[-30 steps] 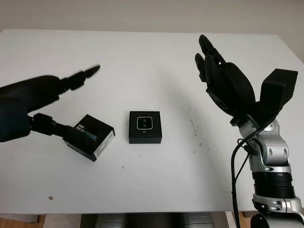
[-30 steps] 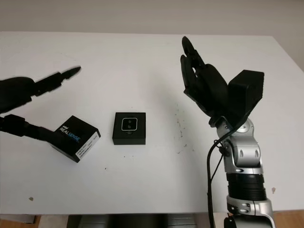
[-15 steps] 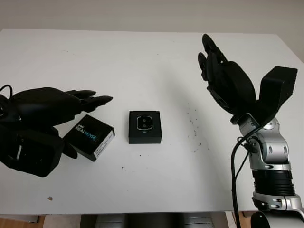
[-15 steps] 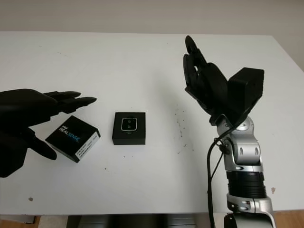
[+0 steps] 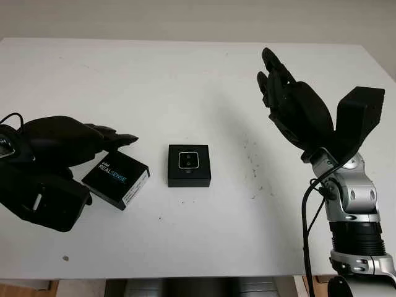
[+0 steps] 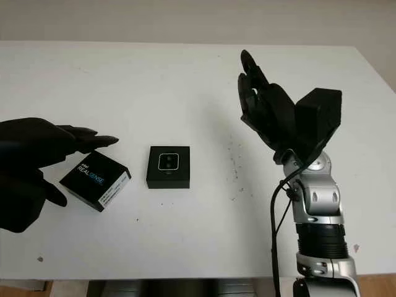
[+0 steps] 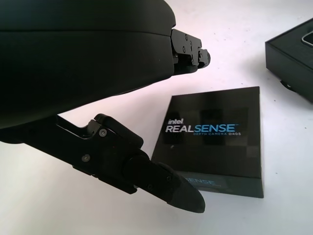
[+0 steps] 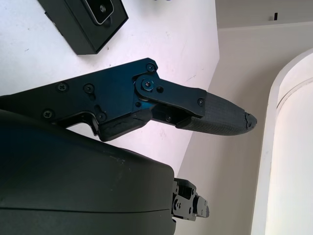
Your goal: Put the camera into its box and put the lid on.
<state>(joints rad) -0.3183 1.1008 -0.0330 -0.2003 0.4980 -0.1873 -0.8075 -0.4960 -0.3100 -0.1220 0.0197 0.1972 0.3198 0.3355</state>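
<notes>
A black box (image 5: 189, 166) lies in the middle of the white table with the silver-faced camera (image 5: 188, 160) sitting in it; it also appears in the right wrist view as box (image 8: 85, 19). Its black lid (image 5: 116, 179), printed REALSENSE, lies flat to the left of the box, a short gap between them. My left hand (image 5: 74, 143) is open at the lid's left side, its fingers (image 7: 188, 46) reaching over the lid's (image 7: 212, 132) far corner and its thumb (image 7: 161, 181) near the front edge. My right hand (image 5: 291, 105) is open, raised above the table's right part.
The table (image 5: 185, 80) stretches wide behind the box. Dark specks (image 5: 252, 162) mark it to the right of the box, and a small crumb (image 5: 65, 258) lies near the front left edge. My right arm's silver forearm (image 5: 349, 204) stands at the front right.
My left hand has turned over from a wide spread and come down beside the lid. The lid and box have stayed put; the right hand has barely moved.
</notes>
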